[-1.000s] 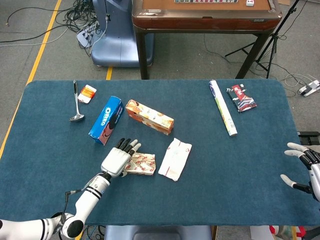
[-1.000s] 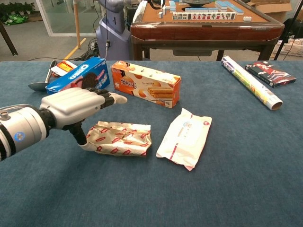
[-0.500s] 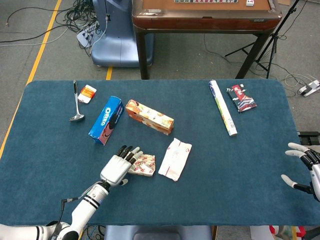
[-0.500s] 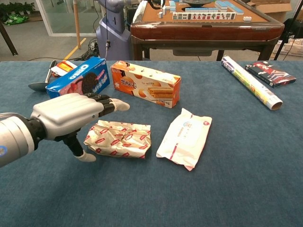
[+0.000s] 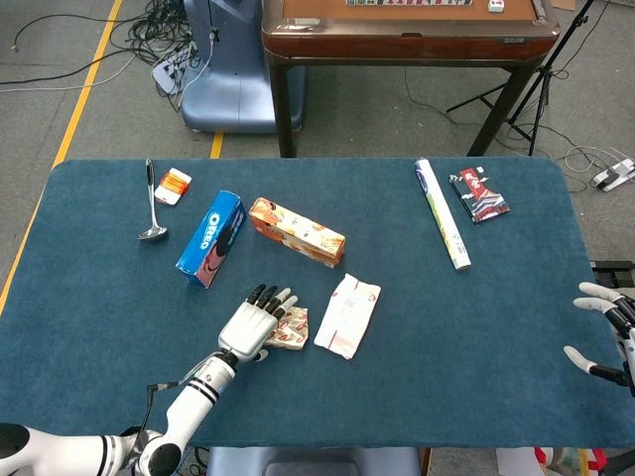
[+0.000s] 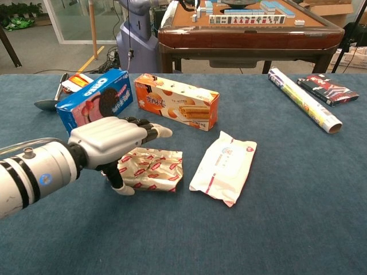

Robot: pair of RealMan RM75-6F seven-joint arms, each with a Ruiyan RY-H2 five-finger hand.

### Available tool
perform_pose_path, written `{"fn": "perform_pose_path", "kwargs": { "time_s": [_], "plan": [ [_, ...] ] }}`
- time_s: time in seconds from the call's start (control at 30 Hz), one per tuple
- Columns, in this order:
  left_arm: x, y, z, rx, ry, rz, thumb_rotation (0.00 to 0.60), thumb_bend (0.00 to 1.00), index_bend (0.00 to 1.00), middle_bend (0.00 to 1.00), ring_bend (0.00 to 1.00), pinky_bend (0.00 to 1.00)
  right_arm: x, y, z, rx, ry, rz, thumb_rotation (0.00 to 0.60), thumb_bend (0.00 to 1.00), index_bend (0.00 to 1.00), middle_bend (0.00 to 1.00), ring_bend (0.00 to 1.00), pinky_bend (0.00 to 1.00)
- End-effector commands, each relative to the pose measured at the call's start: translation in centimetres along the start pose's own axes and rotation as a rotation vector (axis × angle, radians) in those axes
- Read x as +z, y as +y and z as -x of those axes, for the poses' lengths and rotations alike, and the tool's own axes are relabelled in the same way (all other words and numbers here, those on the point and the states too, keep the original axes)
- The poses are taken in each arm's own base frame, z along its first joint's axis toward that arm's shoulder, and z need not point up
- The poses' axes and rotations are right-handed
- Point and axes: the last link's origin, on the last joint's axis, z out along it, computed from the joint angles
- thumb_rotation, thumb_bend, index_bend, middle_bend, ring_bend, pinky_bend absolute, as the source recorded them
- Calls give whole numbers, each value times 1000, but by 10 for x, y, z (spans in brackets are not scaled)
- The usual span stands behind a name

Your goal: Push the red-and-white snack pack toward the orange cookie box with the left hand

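Presently the left hand (image 6: 112,142) lies palm-down over the near-left end of the red-and-white snack pack (image 6: 153,169), fingers extended above it, thumb at the pack's near edge; nothing is grasped. Pack rests on the table (image 5: 476,327), near the orange cookie box (image 6: 176,101), apart from it. Right hand (image 5: 610,332) hangs released at the table's right edge.

My left hand (image 6: 112,146) covers the near-left end of the red-and-white snack pack (image 6: 155,169); contact there I cannot confirm. My right hand (image 5: 610,332) is cut by the head view's right edge.
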Motion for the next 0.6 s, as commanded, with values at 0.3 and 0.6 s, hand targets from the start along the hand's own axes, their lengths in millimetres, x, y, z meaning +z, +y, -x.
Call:
{"fn": "perform_pose_path", "kwargs": {
  "time_s": [0.3, 0.6],
  "plan": [
    [25, 1, -8, -24, 36, -60, 600, 0, 0, 0, 0, 66, -1, 1, -1, 5, 4, 0, 600, 76, 348, 252, 230, 311],
    [41, -8, -10, 18, 81, -108, 600, 0, 0, 0, 0, 94, -1, 2, -2, 8, 3, 5, 600, 76, 348, 252, 230, 311]
  ]
}}
